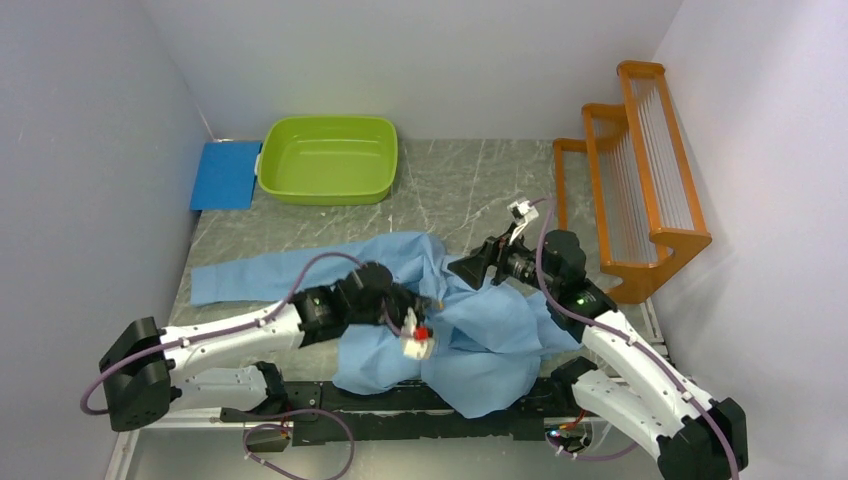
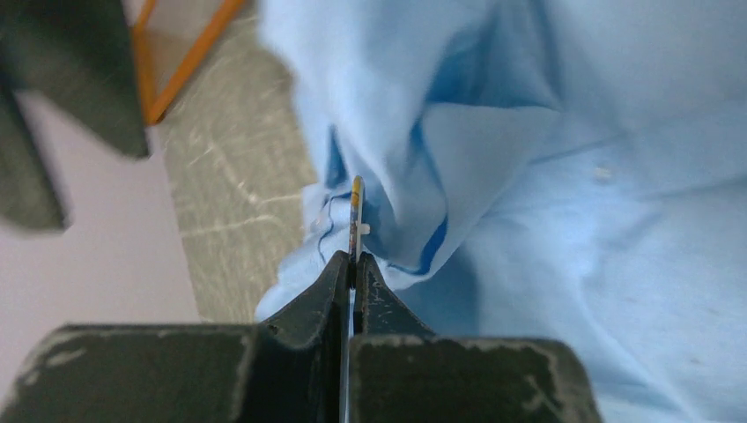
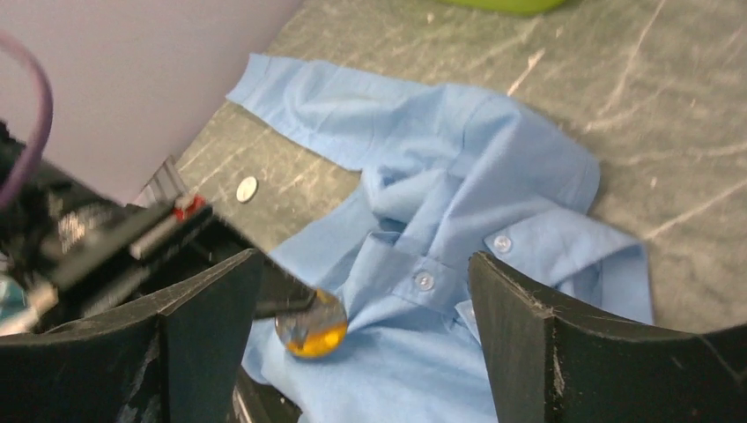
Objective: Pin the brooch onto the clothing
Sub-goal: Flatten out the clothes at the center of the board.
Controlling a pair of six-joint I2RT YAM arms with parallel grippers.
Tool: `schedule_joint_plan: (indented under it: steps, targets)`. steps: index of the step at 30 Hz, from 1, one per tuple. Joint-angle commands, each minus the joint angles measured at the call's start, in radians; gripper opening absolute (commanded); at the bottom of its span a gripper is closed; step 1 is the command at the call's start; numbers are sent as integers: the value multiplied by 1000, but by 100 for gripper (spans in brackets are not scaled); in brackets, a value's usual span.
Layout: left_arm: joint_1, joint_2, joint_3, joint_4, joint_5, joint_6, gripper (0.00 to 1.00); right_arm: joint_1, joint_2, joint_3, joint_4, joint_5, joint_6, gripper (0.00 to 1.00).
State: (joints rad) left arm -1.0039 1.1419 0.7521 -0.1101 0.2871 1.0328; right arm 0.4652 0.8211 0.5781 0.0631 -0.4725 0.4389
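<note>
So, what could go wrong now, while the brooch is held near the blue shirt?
1. The shut left gripper pinches the small round orange brooch only by its edge, so it may twist or slip.
2. The open right gripper holds no cloth. The light blue button-up shirt lies crumpled and loose, so it may give way under the pin.
3. Its folds there could get pinned together.

The shirt (image 1: 480, 330) is thin, matt, light blue woven cloth, softly creased. The brooch (image 3: 311, 330) looks glossy, amber and glassy. The tabletop (image 1: 450, 190) is smooth and grey, marbled like stone. The far green tub (image 1: 320, 190) is glossy plastic. The rack (image 1: 600, 108) on the right has an orange, wood-like frame.
</note>
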Motion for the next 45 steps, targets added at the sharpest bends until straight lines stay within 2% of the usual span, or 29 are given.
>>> schedule_joint_plan:
  steps: [1, 3, 4, 5, 6, 7, 8, 11, 15, 20, 25, 32, 36, 40, 45]
  targets:
    - [-155, -19, -109, 96, -190, 262, 3, -1, 25, -63, 23, -14, 72, 84]
    - [-226, -4, -130, 102, -303, 290, 6, 0, 41, -94, 22, -18, 94, 77]
    - [-257, 2, -136, 103, -369, 298, 16, 0, 46, -109, 22, -22, 102, 75]
    - [-287, 9, -145, 132, -422, 304, 30, -1, 52, -121, 23, -26, 107, 74]
    - [-321, 13, -152, 149, -487, 316, 49, 0, 54, -129, 11, -21, 106, 73]
    - [-341, 15, -161, 166, -528, 324, 84, 0, 56, -128, -9, -9, 101, 74]
    - [-360, 14, -169, 183, -559, 329, 94, 0, 58, -122, -27, 2, 94, 75]
    - [-394, -19, -173, 194, -596, 314, 95, 1, 63, -100, -59, 32, 72, 80]
    - [-400, -127, -126, 115, -471, 213, 95, 2, 102, -67, -113, 94, 51, 88]
    - [-391, -177, 1, 59, -323, -89, 95, 1, 182, -12, -171, 153, 17, 90]
    - [-355, -44, 229, -54, -407, -407, 95, 1, 228, 28, -202, 183, -9, 91]
    - [-135, 95, 383, -111, -460, -913, 95, -2, 228, 56, -265, 278, -15, 96]
    - [66, 174, 475, -224, -345, -1127, 95, -3, 223, 49, -293, 319, -11, 98]
    - [212, 296, 599, -347, -168, -1170, 95, -6, 249, 36, -304, 308, -16, 99]
    - [301, 530, 783, -507, -1, -1119, 84, -13, 303, 37, -290, 234, -24, 96]
